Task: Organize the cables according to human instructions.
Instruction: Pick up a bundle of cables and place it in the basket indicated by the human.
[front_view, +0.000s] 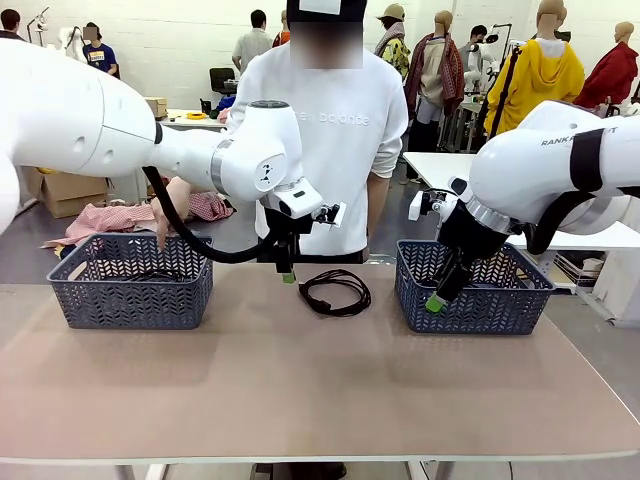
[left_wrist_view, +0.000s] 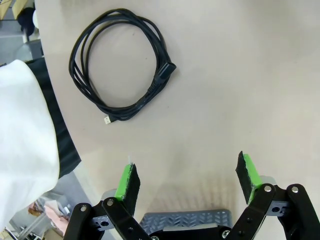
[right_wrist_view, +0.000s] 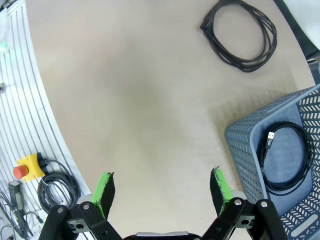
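Observation:
One black cable coil (front_view: 335, 292) lies on the table's far middle, in front of the person in a white sweatshirt (front_view: 320, 130). My left gripper (front_view: 288, 272) hangs just left of it, open and empty. In the left wrist view the coil (left_wrist_view: 120, 62) lies ahead of the open left gripper (left_wrist_view: 187, 180), apart from it. My right gripper (front_view: 437, 300) hovers open at the front of the right basket. The right wrist view shows the open right gripper (right_wrist_view: 162, 192), the table coil (right_wrist_view: 240, 35) far off, and a second cable (right_wrist_view: 285, 155) inside a basket. Another cable (front_view: 150, 272) lies in the left basket.
Two grey-blue lattice baskets stand at the far side: a left basket (front_view: 130, 295) and a right basket (front_view: 480, 305) (right_wrist_view: 245, 145), the latter also close beside my right gripper. The person's white sleeve (left_wrist_view: 20, 140) hangs near the table edge. A yellow emergency stop box (right_wrist_view: 27, 167) sits off the table.

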